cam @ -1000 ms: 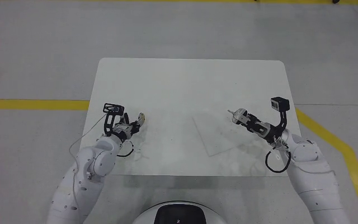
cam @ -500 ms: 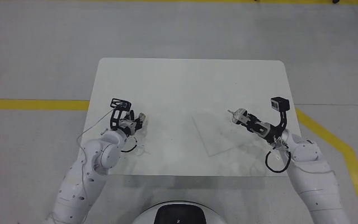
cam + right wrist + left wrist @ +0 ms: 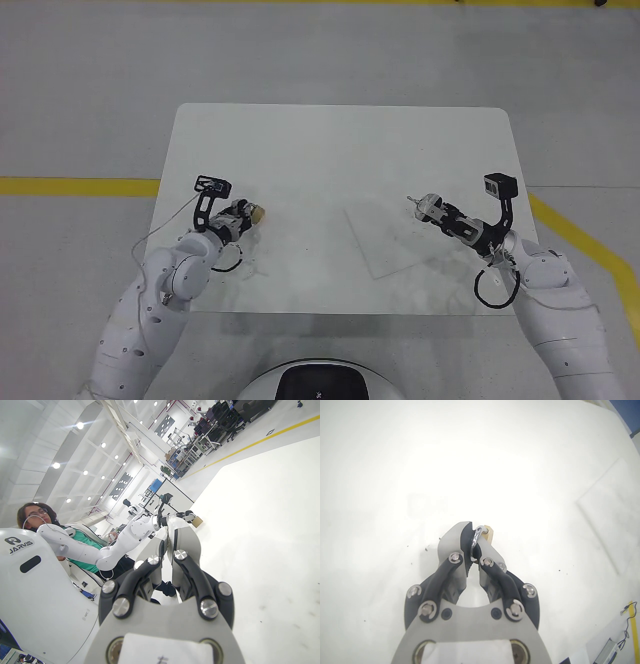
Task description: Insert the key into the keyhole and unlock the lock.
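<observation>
1. The lock (image 3: 490, 533) has a brass-coloured metal body and a glossy chromed shackle.
2. The left gripper (image 3: 475, 540) is matt grey, with black rubbery linings and shiny metal pins.
3. The right gripper (image 3: 171, 536) is finished alike.
4. The key (image 3: 411, 200) looks like pale metal.
5. The table (image 3: 495, 462) is smooth, matt white and lightly speckled.

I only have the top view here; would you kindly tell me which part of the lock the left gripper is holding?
Observer: In the left wrist view the left gripper is shut on the silver shackle of the brass lock, not on its body.
Operator: Thank you. Is the right gripper closed as well?
Observer: Yes; the right wrist view shows the right gripper with its fingers pressed together on the key.
</observation>
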`<action>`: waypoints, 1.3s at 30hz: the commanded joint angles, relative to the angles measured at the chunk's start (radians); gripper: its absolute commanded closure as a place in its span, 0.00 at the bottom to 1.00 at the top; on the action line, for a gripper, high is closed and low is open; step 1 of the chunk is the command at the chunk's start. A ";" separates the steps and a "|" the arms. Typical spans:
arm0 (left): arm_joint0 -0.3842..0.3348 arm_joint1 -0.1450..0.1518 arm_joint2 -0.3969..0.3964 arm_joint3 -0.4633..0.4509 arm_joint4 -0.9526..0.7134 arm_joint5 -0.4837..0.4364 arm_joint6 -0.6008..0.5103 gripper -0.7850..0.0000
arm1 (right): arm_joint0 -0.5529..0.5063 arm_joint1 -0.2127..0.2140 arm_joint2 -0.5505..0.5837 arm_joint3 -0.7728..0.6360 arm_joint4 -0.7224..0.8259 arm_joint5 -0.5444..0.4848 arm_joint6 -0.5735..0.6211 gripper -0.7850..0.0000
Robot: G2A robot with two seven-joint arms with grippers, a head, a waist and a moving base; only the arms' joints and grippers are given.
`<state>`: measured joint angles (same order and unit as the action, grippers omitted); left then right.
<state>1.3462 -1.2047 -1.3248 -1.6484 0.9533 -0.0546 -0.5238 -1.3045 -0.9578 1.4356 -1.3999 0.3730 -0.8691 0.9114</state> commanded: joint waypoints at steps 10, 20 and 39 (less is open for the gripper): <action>0.081 -0.023 -0.156 0.014 -0.961 -0.296 0.188 1.00 | 0.000 0.000 0.000 0.000 0.000 0.000 0.000 1.00; -0.091 -0.054 -0.018 0.214 -1.455 -0.294 -0.040 1.00 | 0.000 0.000 0.000 0.000 0.000 0.000 0.000 1.00; -0.186 -0.089 0.177 0.239 -1.609 -0.063 -0.157 1.00 | -0.025 -0.016 -0.026 0.030 0.011 0.018 -0.156 1.00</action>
<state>1.1794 -1.2888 -1.1821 -1.4146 -0.6699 -0.1330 -0.6778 -1.3315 -0.9712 1.4153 -1.3719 0.3931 -0.8526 0.7801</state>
